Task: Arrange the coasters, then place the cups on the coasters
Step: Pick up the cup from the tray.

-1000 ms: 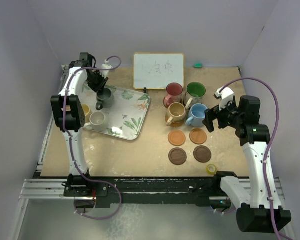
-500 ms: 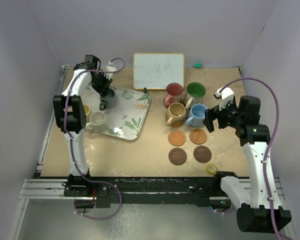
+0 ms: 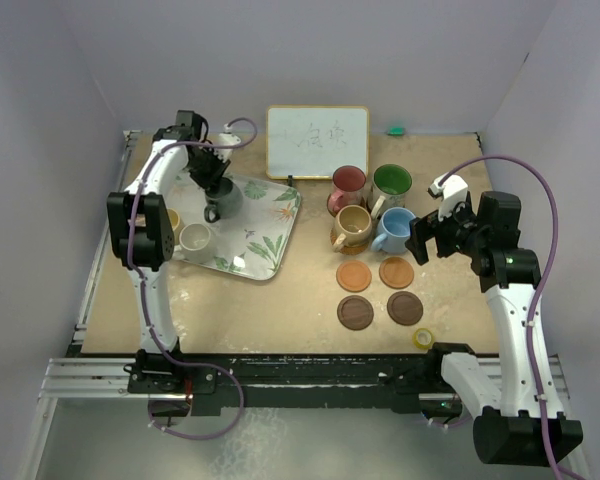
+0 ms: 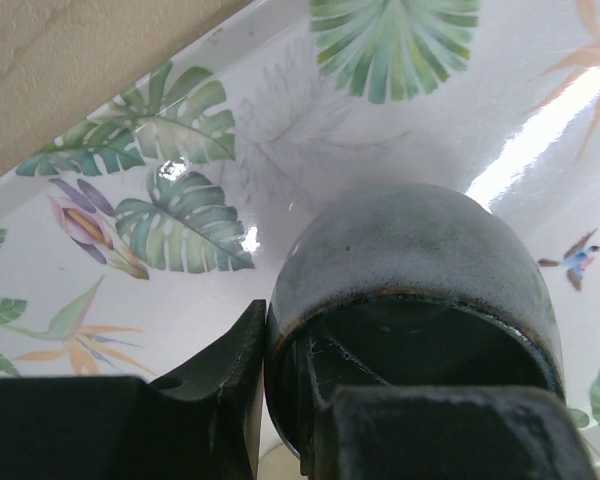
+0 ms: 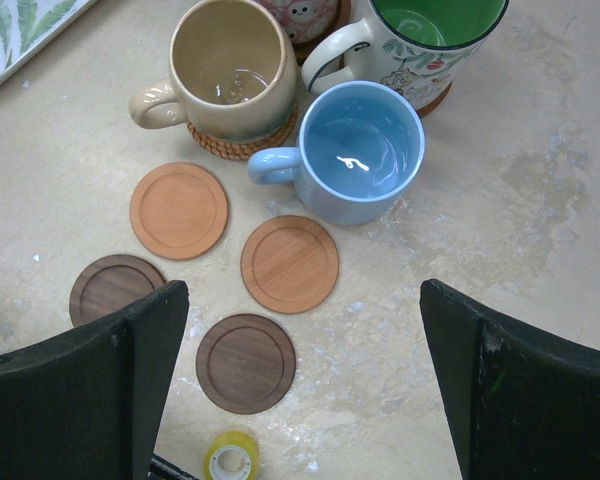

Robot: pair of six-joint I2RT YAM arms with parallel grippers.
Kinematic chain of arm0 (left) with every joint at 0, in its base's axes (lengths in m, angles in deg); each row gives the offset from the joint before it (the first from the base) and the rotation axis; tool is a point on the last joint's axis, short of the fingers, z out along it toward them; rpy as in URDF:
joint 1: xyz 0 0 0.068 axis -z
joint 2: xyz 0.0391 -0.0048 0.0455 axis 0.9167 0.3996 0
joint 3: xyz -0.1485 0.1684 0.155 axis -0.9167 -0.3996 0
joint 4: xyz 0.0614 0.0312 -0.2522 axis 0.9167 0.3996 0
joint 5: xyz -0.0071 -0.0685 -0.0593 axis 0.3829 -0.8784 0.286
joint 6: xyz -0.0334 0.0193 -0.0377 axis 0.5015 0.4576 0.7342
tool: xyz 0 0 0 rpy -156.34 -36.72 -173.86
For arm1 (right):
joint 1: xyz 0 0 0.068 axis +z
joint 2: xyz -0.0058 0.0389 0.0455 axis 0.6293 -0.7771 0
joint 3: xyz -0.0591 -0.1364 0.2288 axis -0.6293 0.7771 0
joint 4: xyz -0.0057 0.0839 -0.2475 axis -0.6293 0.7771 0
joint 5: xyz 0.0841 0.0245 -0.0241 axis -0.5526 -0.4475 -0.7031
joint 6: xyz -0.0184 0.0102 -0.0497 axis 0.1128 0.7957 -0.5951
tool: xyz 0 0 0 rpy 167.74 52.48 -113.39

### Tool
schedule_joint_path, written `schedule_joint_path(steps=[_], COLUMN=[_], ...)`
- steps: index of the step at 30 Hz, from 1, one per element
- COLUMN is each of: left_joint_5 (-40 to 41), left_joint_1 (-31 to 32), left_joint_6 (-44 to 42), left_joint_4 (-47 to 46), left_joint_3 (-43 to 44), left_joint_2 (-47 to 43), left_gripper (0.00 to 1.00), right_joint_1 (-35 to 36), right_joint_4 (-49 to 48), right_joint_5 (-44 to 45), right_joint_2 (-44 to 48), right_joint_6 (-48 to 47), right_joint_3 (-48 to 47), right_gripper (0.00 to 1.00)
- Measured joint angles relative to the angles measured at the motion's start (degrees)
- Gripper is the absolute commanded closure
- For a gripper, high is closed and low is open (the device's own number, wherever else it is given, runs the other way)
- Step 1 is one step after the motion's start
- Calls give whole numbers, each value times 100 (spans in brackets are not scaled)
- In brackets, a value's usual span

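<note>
My left gripper (image 4: 285, 400) is shut on the rim of the grey mug (image 4: 410, 270), with one finger inside it and one outside. It holds the mug over the leaf-patterned tray (image 3: 265, 235); the mug shows from above as the grey mug (image 3: 223, 197). A white mug (image 3: 194, 238) stands on the tray. Red (image 3: 348, 183), green (image 3: 391, 182), tan (image 5: 230, 60) and blue (image 5: 365, 150) mugs are grouped at the right. Two orange coasters (image 5: 178, 210) (image 5: 289, 263) and two dark brown coasters (image 5: 246, 362) (image 5: 110, 288) lie bare in front of them. My right gripper (image 5: 300, 300) hangs open above these coasters.
A whiteboard (image 3: 317, 141) leans at the back. A small yellow tape roll (image 5: 230, 460) lies near the front edge, just past the dark coasters. A yellow mug (image 3: 170, 218) sits half hidden behind the left arm. The tan mug rests on a woven coaster (image 5: 235, 145).
My left gripper has carried the grey mug a little to the right over the tray and tightened on its rim. The right arm has not moved.
</note>
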Motion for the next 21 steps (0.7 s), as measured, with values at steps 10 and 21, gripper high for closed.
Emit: schedule_joint_path(steps=[10,21], left_joint_5=[24,326], left_joint_1=[385,1716], left_joint_6=[223,951], left_joint_4=[-22,-223], left_joint_3=[-179,-1130], left_joint_2=[-1001,-2704], left_gripper=[97,97], right_joint_1=[0,0], right_joint_4=[2,-7], right_joint_5=[0,188], right_joint_2=[2,0], right_joint_6=[7,181], right_joint_3=[0,0], right_gripper=[0,0])
